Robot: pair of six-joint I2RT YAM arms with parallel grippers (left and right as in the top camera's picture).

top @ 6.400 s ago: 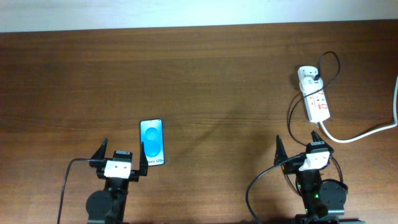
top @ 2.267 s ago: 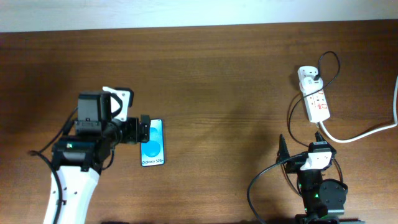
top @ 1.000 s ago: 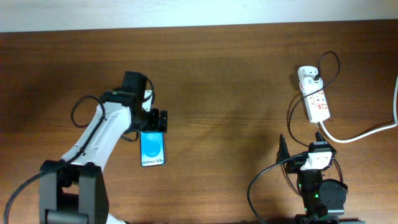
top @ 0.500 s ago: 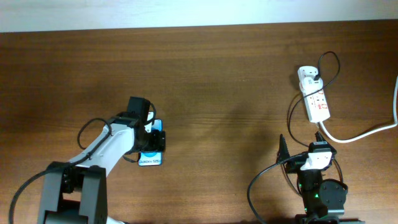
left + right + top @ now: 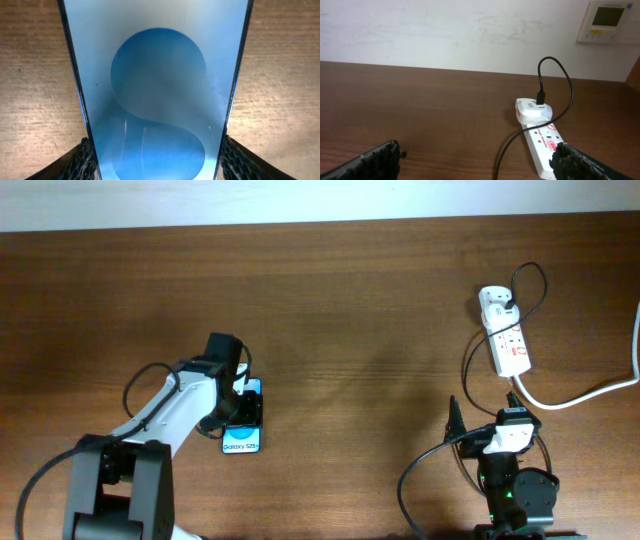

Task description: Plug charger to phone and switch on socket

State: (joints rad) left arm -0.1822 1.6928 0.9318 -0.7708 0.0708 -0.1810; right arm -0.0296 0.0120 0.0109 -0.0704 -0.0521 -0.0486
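Note:
The phone (image 5: 243, 443) lies flat on the brown table, blue screen up, its upper part hidden under my left gripper (image 5: 240, 410). In the left wrist view the phone (image 5: 159, 90) fills the frame, and both black fingers (image 5: 83, 160) press against its long edges, so the gripper is shut on it. The white socket strip (image 5: 511, 346) lies at the far right with the white plug adapter (image 5: 495, 302) at its far end. The charger's black cable (image 5: 467, 365) loops from the adapter down toward my right gripper (image 5: 480, 406), which is open and empty. The socket also shows in the right wrist view (image 5: 545, 147).
The thick white cord (image 5: 590, 390) runs from the socket off the right edge. A white wall (image 5: 470, 30) stands behind the table's far edge, with a wall panel (image 5: 607, 20) at the upper right.
My left arm swung from its rest pose over the phone, came down and closed on its edges. The phone has slid slightly toward the front. The right arm has not moved.

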